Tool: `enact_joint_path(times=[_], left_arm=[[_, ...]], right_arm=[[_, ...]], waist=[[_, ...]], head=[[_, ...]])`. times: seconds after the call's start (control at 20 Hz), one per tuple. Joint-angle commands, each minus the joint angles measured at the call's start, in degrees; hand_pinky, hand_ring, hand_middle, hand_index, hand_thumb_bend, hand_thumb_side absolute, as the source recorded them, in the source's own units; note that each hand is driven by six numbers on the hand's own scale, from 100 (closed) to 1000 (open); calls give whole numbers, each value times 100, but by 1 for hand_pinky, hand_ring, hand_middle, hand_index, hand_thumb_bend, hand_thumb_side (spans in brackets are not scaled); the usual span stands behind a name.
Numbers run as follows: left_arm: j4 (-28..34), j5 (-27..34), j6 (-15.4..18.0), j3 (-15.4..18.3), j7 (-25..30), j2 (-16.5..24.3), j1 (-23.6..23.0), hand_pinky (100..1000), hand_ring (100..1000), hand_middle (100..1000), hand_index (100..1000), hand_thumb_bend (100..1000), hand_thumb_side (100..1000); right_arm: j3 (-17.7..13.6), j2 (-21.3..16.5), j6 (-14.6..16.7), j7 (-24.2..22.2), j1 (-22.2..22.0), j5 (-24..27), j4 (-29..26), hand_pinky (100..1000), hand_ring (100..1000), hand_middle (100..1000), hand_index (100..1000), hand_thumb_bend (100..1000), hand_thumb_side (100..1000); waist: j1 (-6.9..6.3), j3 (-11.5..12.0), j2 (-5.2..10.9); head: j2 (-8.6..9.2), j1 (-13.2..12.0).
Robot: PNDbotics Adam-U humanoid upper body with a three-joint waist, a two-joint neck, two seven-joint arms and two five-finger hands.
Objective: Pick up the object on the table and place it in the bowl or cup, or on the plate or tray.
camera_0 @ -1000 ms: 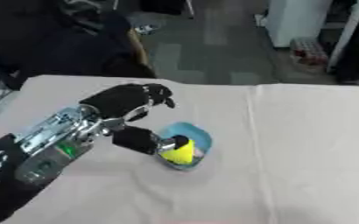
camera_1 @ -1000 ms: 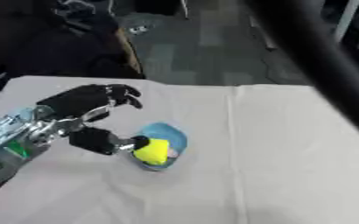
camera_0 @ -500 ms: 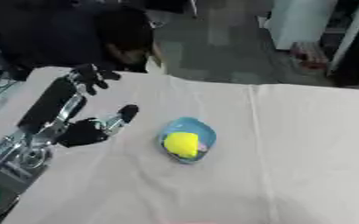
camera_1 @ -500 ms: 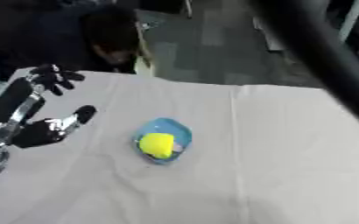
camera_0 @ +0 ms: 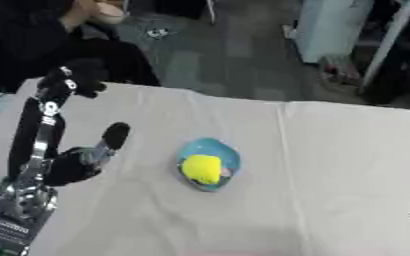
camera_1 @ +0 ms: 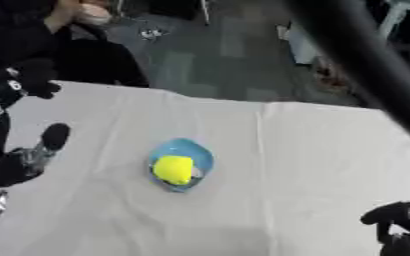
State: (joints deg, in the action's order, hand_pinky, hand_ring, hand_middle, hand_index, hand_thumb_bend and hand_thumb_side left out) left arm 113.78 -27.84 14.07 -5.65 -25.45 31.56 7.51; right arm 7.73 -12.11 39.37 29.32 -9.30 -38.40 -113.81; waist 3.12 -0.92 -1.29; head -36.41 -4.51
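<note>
Yellow object [camera_0: 202, 168] — in blue bowl [camera_0: 224, 151] | left robot hand [camera_0: 73, 165] — spread, well apart, empty

White-clothed table [camera_0: 331, 150], blue bowl [camera_0: 210, 159]

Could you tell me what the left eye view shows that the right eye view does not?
Only the left eye view shows the whole left hand, open at the table's left; the right eye view cuts it at the edge. Only the right eye view shows a dark bar across the upper right, and more of the right hand at the lower right, its fingers unclear. Both show the yellow object lying in the blue bowl on the white table.
</note>
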Motion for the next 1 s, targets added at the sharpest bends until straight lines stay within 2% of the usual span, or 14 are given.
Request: enact_joint_path(times=[0.05,0.45,0.65,1.0], left_arm=[[81,-153,369,-35,-9,49,-18,589,665,785,789,430,848],[81,-307,408,-5,-62,-18,-178,588,661,784,789,432,843],[81,-101,450,19,-109,-88,-171,579,651,783,790,433,842],[81,158,493,87,-2,-79,-142,581,651,784,790,434,841]], right_arm=[[43,-15,51,211,25,-95,-78,143,409,452,159,100,953],[110,46,-9,267,-51,-251,-78,141,410,453,153,100,955],[164,102,-73,287,-69,-354,-78,139,409,453,151,100,956],[176,78,-72,387,-91,-456,-78,144,411,452,155,100,952]], waist=[[-24,3,37],[-24,22,68],[-28,56,64],[-34,35,79]], head=[[180,108],[267,186],[388,242],[360,250]])
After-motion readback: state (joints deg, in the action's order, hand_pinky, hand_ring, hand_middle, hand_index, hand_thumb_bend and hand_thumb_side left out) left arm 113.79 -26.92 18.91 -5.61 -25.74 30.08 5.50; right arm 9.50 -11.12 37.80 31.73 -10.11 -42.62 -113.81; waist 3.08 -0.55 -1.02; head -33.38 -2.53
